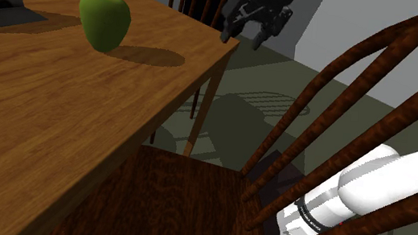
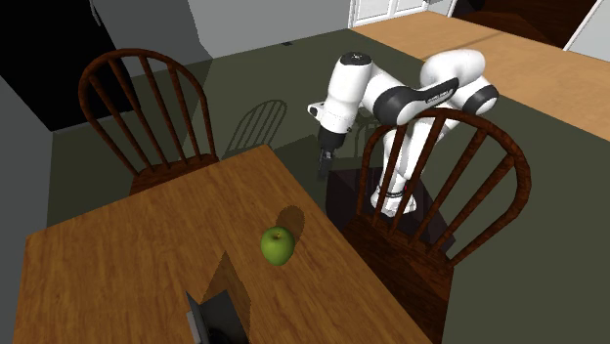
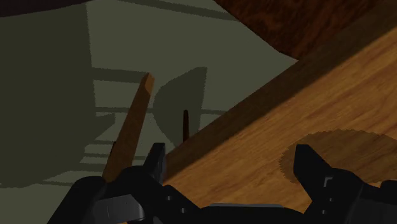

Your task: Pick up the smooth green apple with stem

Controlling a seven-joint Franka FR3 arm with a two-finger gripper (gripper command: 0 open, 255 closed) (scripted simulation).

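**A:** What colour is the arm point(image 2: 354, 90)?

**B:** White. It is built from fat, rounded shells with a soft sheen, and the joints point(image 2: 396, 103) between them are dark grey to black.

**A:** Any markings?

**B:** A dark band point(image 1: 311, 217) rings one link. It carries a line of small white lettering, too small to read.

**A:** And the jaws?

**B:** All black and blocky, with flat angular facets on the body. The two fingers point(image 3: 156, 160) are short and narrow toward the tips. One has a small pale bracket-shaped mark on its face.

**A:** What's under the arm?

**B:** The stand point(image 2: 340, 195), a plain dark box with square edges.
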